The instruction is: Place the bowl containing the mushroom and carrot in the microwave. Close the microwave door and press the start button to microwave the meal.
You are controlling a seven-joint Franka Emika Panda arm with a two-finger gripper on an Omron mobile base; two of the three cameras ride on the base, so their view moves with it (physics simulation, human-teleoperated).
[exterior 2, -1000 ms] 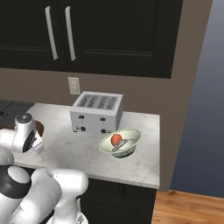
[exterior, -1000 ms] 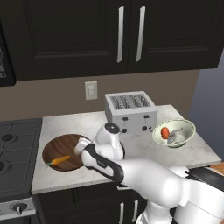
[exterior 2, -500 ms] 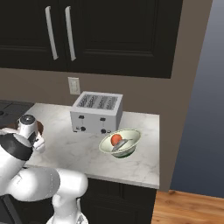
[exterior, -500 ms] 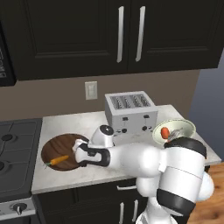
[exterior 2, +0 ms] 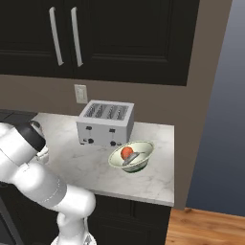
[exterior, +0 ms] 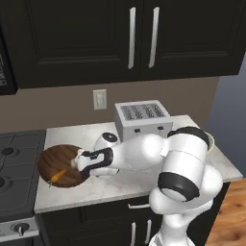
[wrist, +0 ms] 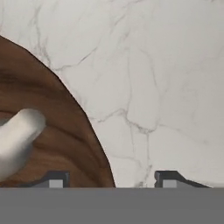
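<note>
The dark-brown wooden bowl (exterior: 53, 161) sits on the marble counter beside the stove. The orange carrot (exterior: 59, 176) lies in its near part. In the hand view the bowl (wrist: 52, 127) takes up the left side, with the whitish mushroom (wrist: 19, 135) lying inside it. My gripper (exterior: 78, 162) is down at the bowl's right rim. It is open (wrist: 111, 180), one fingertip (wrist: 54, 179) over the wood and the other on the counter side, with the rim between them. A black microwave (exterior: 4, 62) with pale buttons shows at the upper left edge.
A silver toaster (exterior: 142, 119) stands at the back of the counter (exterior 2: 95, 167), under dark wall cabinets (exterior: 120, 33). A pale bowl (exterior 2: 131, 155) holding a red thing sits right of the toaster (exterior 2: 106, 123). The stove (exterior: 14, 168) borders the counter on the left.
My hand has crept left to the wooden bowl's right rim. The arm's elbow has swung up. The bowl and carrot have shifted a little to the left.
</note>
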